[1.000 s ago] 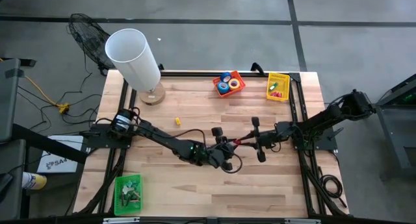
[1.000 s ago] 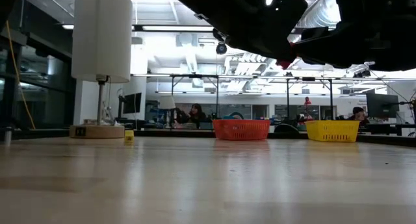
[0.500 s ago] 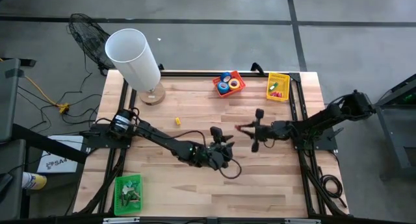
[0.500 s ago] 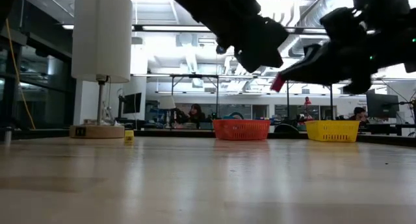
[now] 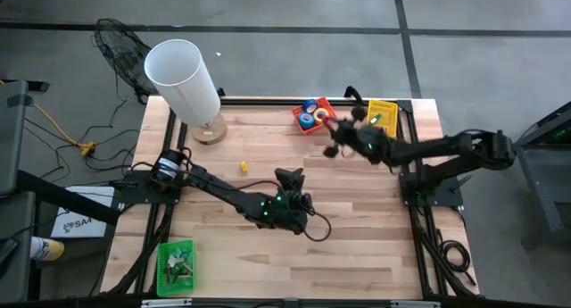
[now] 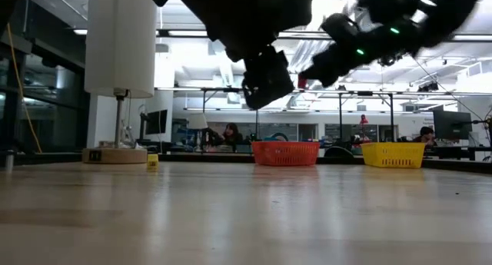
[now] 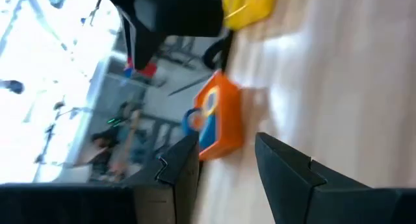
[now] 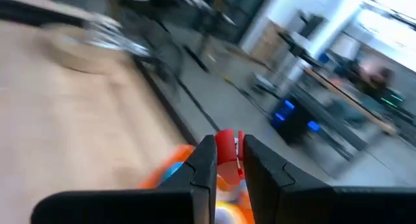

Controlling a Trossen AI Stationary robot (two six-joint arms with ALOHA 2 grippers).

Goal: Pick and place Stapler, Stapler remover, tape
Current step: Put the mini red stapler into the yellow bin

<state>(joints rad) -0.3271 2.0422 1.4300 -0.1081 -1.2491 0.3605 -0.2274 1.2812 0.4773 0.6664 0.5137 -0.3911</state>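
1. Right hand [image 8: 227,160] pinched shut on a small red item [image 8: 227,145], likely the stapler remover, held in the air just beside the orange basket [image 5: 325,106].
2. Tape rolls [image 5: 312,114] already lie in that basket; yellow basket [image 5: 382,119] sits alongside.
3. Settle over the intended bin before releasing low.
4. Left hand [image 7: 224,169] part open, empty, above mid-desk [image 5: 268,254].

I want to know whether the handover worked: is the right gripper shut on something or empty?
Shut on something: in its wrist view the right gripper pinches a small red item between its fingers, above the orange basket. What the item is, cannot tell.
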